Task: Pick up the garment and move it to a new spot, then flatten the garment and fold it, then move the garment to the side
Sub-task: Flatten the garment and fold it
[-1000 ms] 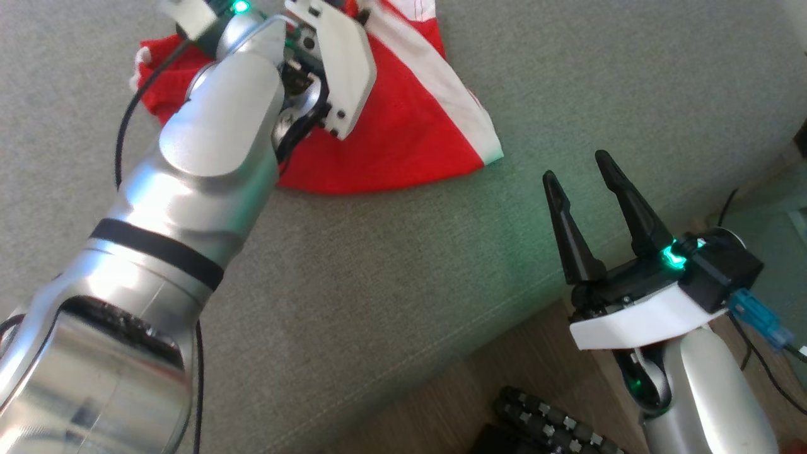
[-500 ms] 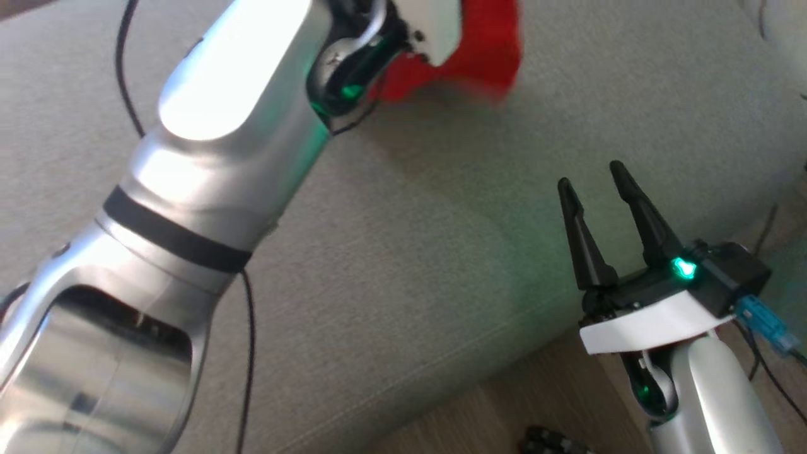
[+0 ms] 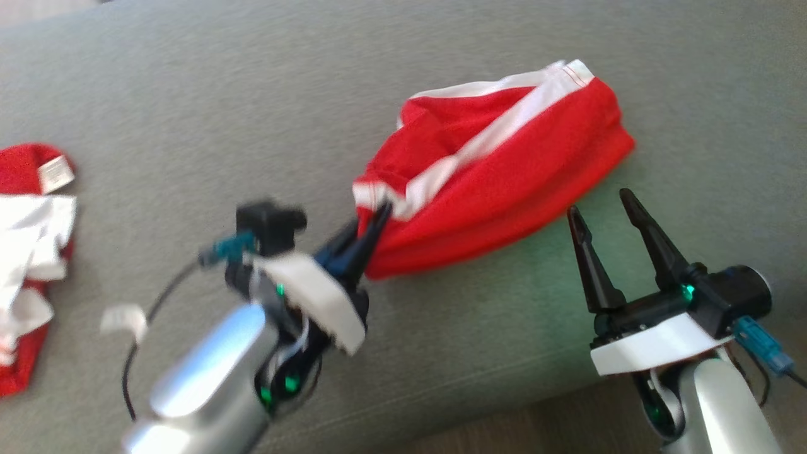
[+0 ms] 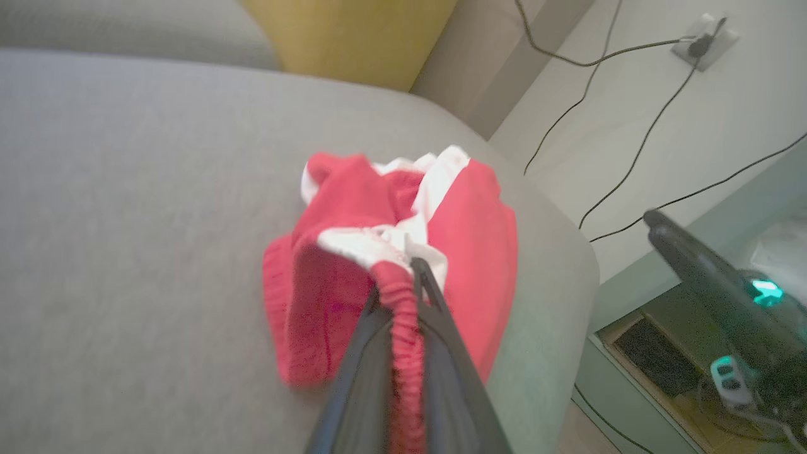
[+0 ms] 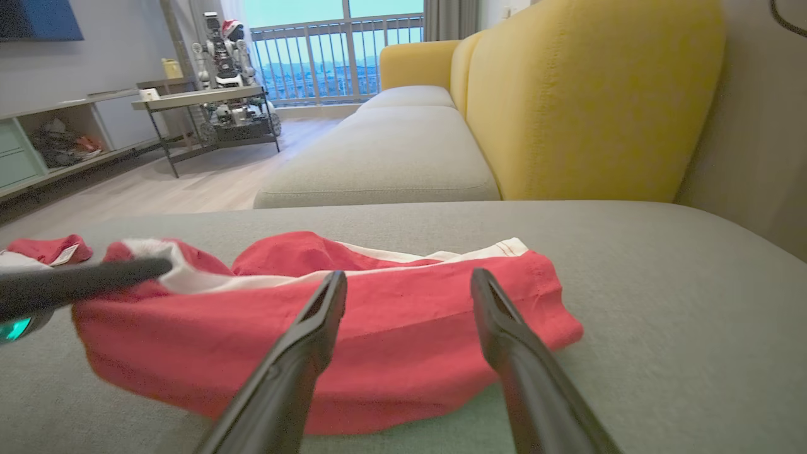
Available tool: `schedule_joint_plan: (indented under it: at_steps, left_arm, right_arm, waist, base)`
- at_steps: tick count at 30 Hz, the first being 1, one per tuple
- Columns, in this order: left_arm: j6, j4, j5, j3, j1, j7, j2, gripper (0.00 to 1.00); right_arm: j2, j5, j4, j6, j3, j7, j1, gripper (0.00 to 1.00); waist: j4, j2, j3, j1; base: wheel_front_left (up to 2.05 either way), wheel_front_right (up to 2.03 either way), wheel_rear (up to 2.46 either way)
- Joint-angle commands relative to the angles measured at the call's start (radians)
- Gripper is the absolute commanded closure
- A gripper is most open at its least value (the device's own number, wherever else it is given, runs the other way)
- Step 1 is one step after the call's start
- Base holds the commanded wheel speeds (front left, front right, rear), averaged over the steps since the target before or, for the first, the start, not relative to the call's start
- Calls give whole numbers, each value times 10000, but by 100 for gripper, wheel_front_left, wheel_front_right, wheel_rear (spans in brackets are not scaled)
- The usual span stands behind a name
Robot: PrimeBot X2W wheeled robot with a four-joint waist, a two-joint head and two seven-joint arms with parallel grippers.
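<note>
At the far left edge of the head view, a second red and white cloth [image 3: 28, 252] lay crumpled on the grey sofa seat [image 3: 189, 113], well apart from everything else. Further right, the left hand [image 3: 373, 221] was clamped on the garment [image 3: 504, 170], pinching a bunched edge with a white band at the garment's left end. In the left wrist view, a gathered red hem ran down between the two dark fingers [image 4: 451, 378], which met at their tips. The garment, red with a white stripe, lay in a loose heap on the seat, stretching up and to the right from the pinched end. To its right, the right hand [image 3: 597, 202] stood with its fingers spread wide and nothing between them. They pointed at the garment's lower right edge, near it but not touching. In the right wrist view, the garment [image 5: 378, 340] lay across the seat just beyond those fingers, with a yellow backrest [image 5: 586, 94] rising behind it on the right.
</note>
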Motion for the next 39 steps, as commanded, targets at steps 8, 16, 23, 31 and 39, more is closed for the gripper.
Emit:
schedule_joint_plan:
  at_steps: [8, 16, 23, 31, 39]
  left_arm:
    - [-121, -514, -553, 87, 1123, -490, 311, 60]
    - [-406, -923, -528, -245, 881, 146, 796, 0]
    - [-377, -1434, -603, -452, 851, 1201, 1660, 0]
    - [-186, -1900, -834, -268, 1022, 1392, 2091, 71]
    - [-18, -2094, -1458, -182, 1248, 2058, 2422, 100]
  right_arm:
    - [-37, -486, -328, -2, 120, -92, -119, 0]
    - [-37, -440, -254, -2, 402, -92, -58, 0]
    - [-37, -380, -238, -2, 383, -92, -9, 0]
    - [-37, -333, -255, -2, 392, -92, 68, 0]
    - [-37, -316, -282, -2, 356, -92, 31, 0]
  waist:
    - [1096, 0, -20, 1]
    - [1093, 0, -162, 1]
    - [718, 0, -220, 1]
    - [434, 0, -241, 1]
    - [408, 0, -191, 1]
  base:
    - [0, 0, 0]
    - [0, 0, 0]
    - [0, 0, 0]
    - [0, 0, 0]
    - [0, 0, 0]
